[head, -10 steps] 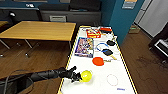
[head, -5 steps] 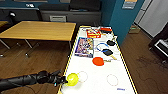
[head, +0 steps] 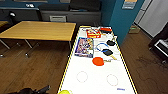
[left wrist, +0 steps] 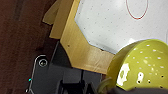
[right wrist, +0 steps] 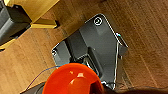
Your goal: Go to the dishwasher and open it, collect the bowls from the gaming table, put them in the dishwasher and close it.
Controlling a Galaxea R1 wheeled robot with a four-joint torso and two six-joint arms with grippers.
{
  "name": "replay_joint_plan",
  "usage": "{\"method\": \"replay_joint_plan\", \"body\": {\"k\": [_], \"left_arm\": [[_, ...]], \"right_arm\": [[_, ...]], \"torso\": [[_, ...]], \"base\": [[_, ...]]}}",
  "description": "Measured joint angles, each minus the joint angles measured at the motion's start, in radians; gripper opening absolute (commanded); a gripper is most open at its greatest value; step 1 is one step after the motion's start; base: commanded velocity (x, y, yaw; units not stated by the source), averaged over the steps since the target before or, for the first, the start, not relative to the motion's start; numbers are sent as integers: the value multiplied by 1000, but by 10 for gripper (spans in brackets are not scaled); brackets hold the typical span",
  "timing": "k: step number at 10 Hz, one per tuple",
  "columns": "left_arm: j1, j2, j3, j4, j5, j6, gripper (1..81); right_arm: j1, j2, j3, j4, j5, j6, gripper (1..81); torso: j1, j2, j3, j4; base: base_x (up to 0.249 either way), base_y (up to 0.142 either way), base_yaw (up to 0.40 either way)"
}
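The long white surface has a yellow edge. A yellow-green bowl is at its near corner, held by the left arm. I cannot tell how the right arm's fingers stand. An orange bowl shows close in the right wrist view. Paddles, a red disc and a game box lie farther along. Bare wood floor runs on both sides, and a wooden table stands to the left.
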Motion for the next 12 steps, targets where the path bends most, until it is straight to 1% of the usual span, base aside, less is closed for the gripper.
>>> {"method": "replay_joint_plan", "body": {"k": [1,2,3,5,6,7,8,9,10,12], "left_arm": [[23,-46,19,-7,-10,49,10],[50,-68,27,-40,-9,140,10],[74,-79,29,-117,-7,253,10],[123,-107,0,-317,-19,491,10],[150,-110,-45,-425,-39,629,10],[184,-112,-94,-521,-68,733,10],[230,-111,-129,-580,-98,793,10],[283,-97,-157,-614,-116,842,10],[323,-71,-199,-628,-126,891,10],[407,27,-312,-637,-192,971,10]], "right_arm": [[0,0,-6,0,-1,0,10],[0,0,-8,0,-1,0,10],[0,2,-9,0,-1,0,10],[0,6,-9,0,-1,0,10],[0,6,-9,0,-1,0,10],[0,8,-12,0,-3,0,10],[0,19,-24,0,-11,0,10],[0,28,-34,0,-19,0,10],[1,44,-57,0,-22,0,10],[1,80,-102,0,-34,0,10]], "torso": [[0,0,0,0],[0,0,0,0],[0,0,0,0],[0,0,0,0],[0,0,0,0],[0,0,0,0],[0,0,0,0],[0,0,0,0],[0,0,0,0],[0,0,0,0]], "base": [[0,0,0],[0,0,0],[0,0,0],[0,0,0],[0,0,0],[0,0,0],[0,0,0],[0,0,0],[0,0,0],[0,0,0]]}}
